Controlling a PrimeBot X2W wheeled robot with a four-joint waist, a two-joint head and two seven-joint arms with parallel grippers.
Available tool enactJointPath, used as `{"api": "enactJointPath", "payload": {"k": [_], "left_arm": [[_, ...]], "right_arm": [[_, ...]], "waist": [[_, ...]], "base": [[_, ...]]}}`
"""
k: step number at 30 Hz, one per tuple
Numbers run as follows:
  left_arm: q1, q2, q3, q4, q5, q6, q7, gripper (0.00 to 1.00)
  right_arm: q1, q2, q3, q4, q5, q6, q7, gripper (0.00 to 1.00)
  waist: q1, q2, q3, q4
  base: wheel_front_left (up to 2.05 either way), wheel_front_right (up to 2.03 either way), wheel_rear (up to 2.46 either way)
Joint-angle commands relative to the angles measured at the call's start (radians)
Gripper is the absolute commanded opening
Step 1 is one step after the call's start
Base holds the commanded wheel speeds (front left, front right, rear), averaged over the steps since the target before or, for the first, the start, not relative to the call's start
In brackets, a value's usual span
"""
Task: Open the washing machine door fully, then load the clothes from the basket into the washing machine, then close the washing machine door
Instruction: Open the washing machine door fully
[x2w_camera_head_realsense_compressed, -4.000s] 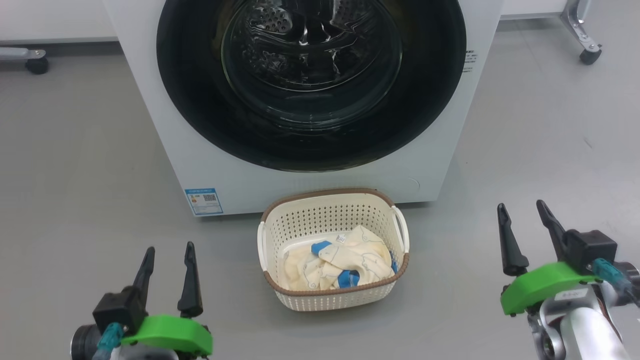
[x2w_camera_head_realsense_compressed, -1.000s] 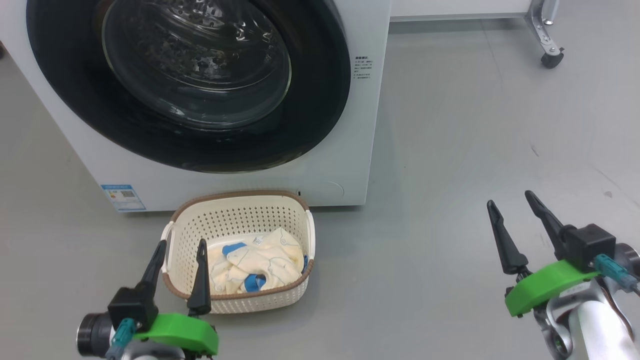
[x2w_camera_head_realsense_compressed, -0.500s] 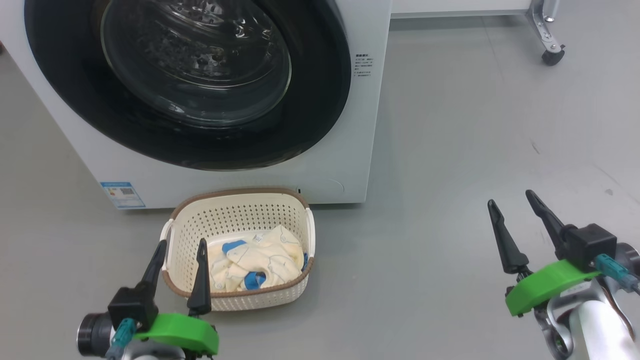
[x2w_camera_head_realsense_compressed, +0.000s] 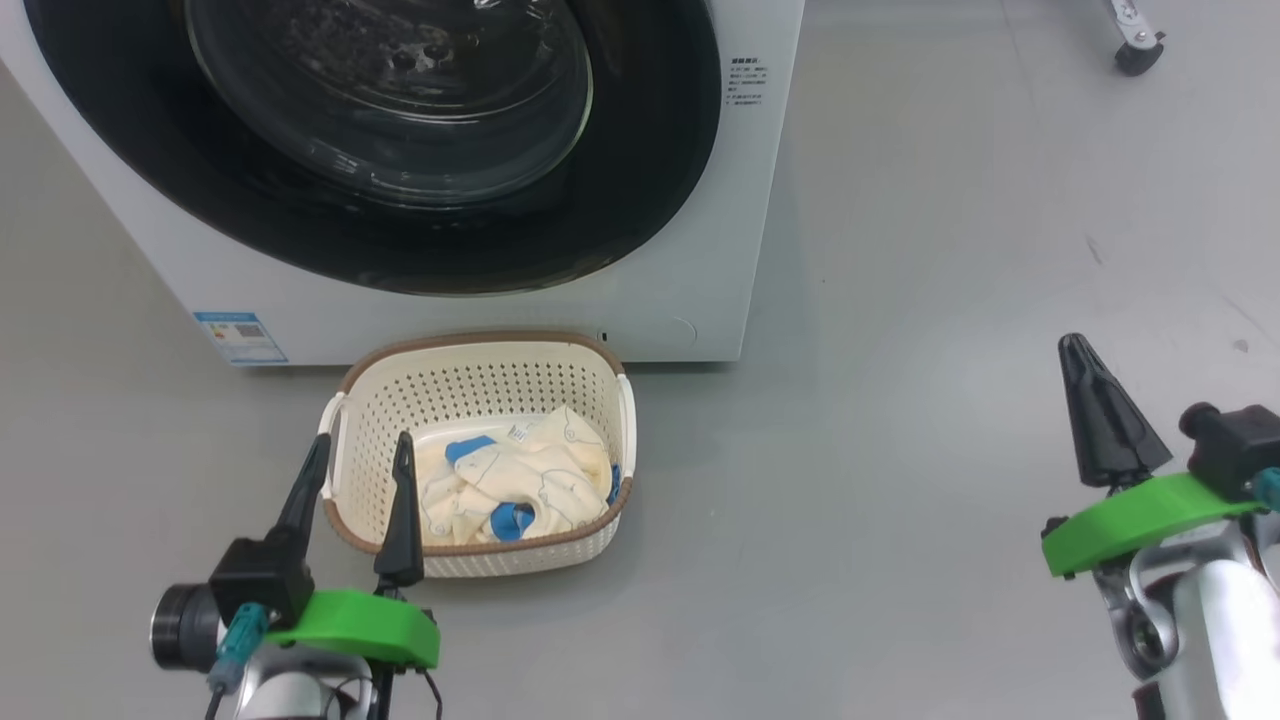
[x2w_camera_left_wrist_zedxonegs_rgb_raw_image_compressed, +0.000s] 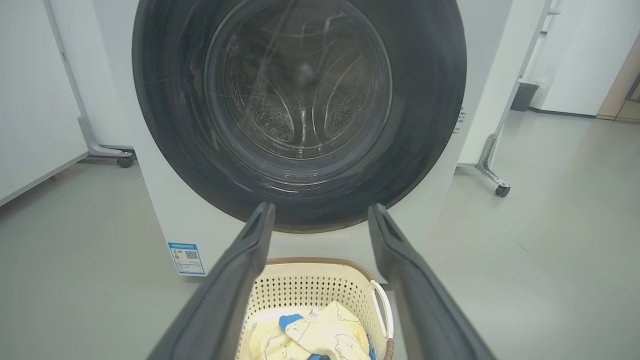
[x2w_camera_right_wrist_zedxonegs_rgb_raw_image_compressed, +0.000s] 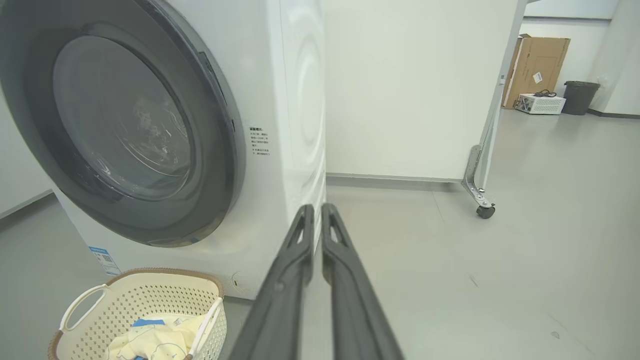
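Head view: clothes (x2w_camera_head_realsense_compressed: 520, 480) in basket (x2w_camera_head_realsense_compressed: 480, 385); door (x2w_camera_head_realsense_compressed: 660, 180) closed.

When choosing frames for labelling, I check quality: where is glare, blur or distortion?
Head view: sharp, glints on the washing machine door. Left wrist view: streaky reflections on the glass, left pincer soft up close. Right wrist view: right pincer soft, wall post tilted, wide-angle.

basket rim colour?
Brown, woven-look, around the cream basket. Shows best in the head view.
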Motion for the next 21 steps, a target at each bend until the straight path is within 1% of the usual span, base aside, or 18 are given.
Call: {"api": "enactJointPath", "payload": {"k": [1, 2, 5, 9, 10, 16, 17, 20, 21], "left_arm": [[-0.052, 0.012, 0.03, -0.04, 0.002, 0.006, -0.012, 1.0], [-0.056, 0.011, 0.03, -0.041, 0.003, 0.006, -0.012, 1.0], [-0.068, 0.011, 0.03, -0.044, 0.006, 0.007, -0.012, 1.0], [-0.081, 0.011, 0.026, -0.049, 0.011, 0.009, -0.012, 1.0], [-0.081, 0.011, 0.026, -0.049, 0.011, 0.009, -0.012, 1.0], [-0.104, 0.009, 0.017, -0.053, 0.015, 0.01, -0.012, 1.0], [-0.109, 0.009, 0.015, -0.053, 0.015, 0.01, -0.012, 1.0], [-0.123, 0.009, 0.008, -0.053, 0.018, 0.009, -0.012, 1.0], [-0.132, 0.008, 0.004, -0.054, 0.02, 0.009, -0.012, 1.0]], "right_arm": [[-0.06, -0.005, 0.013, -0.025, 0.035, -0.003, 0.0, 0.0], [-0.069, -0.005, 0.009, -0.021, 0.059, -0.003, 0.003, 0.0], [-0.102, -0.003, 0.003, 0.001, 0.192, -0.003, 0.025, 0.0], [-0.17, 0.0, -0.009, 0.039, 0.451, -0.003, 0.082, 0.0], [-0.17, 0.0, -0.009, 0.039, 0.451, -0.003, 0.082, 0.0], [-0.302, 0.0, -0.034, 0.132, 0.963, -0.003, 0.235, 0.0], [-0.326, 0.0, -0.04, 0.151, 1.033, -0.003, 0.265, 0.0], [-0.395, 0.0, -0.055, 0.209, 1.193, -0.003, 0.337, 0.0], [-0.444, 0.0, -0.057, 0.248, 1.273, -0.003, 0.379, 0.0]], "waist": [[-0.0001, 0.0, 0.018, 0.002], [-0.0001, 0.0, 0.024, 0.003], [-0.0001, 0.0, 0.043, 0.005], [-0.0001, 0.0, 0.069, 0.008], [-0.0001, 0.0, 0.069, 0.008], [-0.0001, 0.0, 0.11, 0.021], [-0.0001, 0.0, 0.117, 0.024], [-0.0001, 0.0, 0.138, 0.036], [-0.0001, 0.0, 0.153, 0.042]], "base": [[0.0, 0.0, 0.0], [0.0, 0.0, 0.0], [0.0, 0.0, 0.0], [0.0, 0.0, 0.0], [0.0, 0.0, 0.0], [0.0, 0.0, 0.0], [0.0, 0.0, 0.0], [0.0, 0.0, 0.0], [0.0, 0.0, 0.0]]}}
